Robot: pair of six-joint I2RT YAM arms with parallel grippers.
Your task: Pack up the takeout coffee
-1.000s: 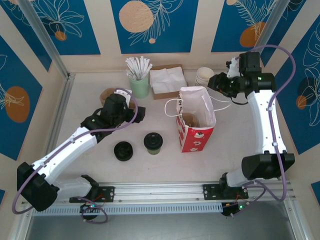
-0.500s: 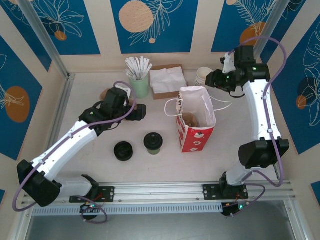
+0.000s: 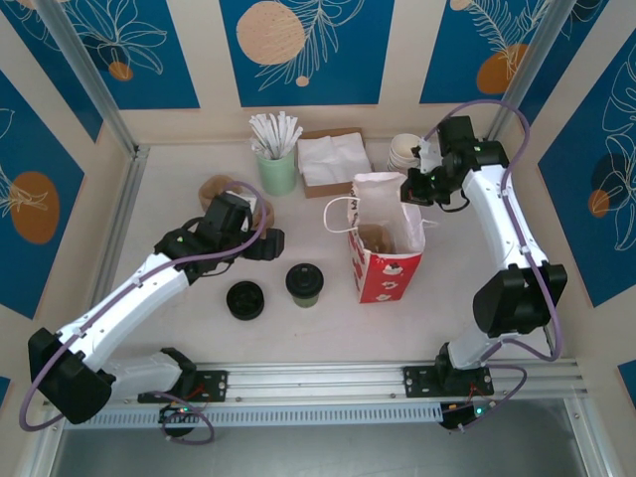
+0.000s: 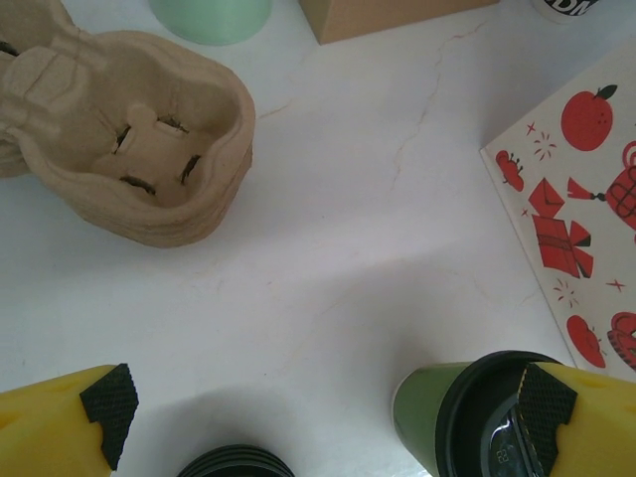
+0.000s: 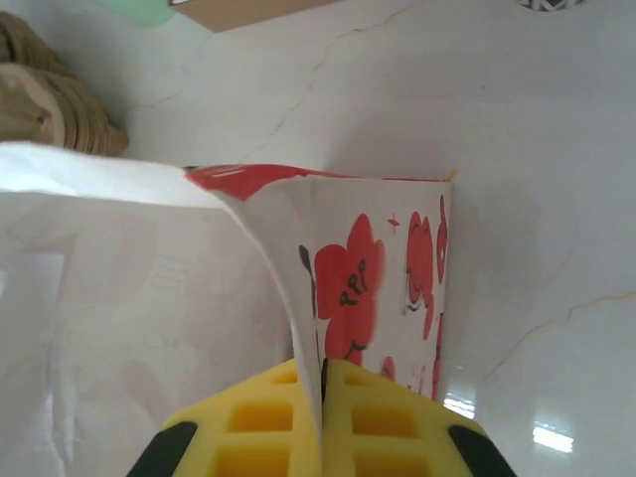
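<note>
- Since a second ago, the right gripper (image 3: 413, 189) is brought down from beside the white cups (image 3: 403, 151) to the rim of the paper bag (image 3: 390, 248), and its fingers are pressed together on that paper edge.
- Meanwhile the left gripper (image 3: 266, 241) is swung nearer the takeout coffee (image 3: 304, 282), spread to its widest, with nothing held.
- The takeout coffee is stood upright on the table (image 3: 328, 333), between the black disc (image 3: 244, 299) and the bag, apart from both.
- The bag could be tipped or torn by a hard pull, or the coffee knocked by a finger.
- A glossy white marbled surface is enclosed by blue-and-cream panels (image 3: 298, 50).
</note>
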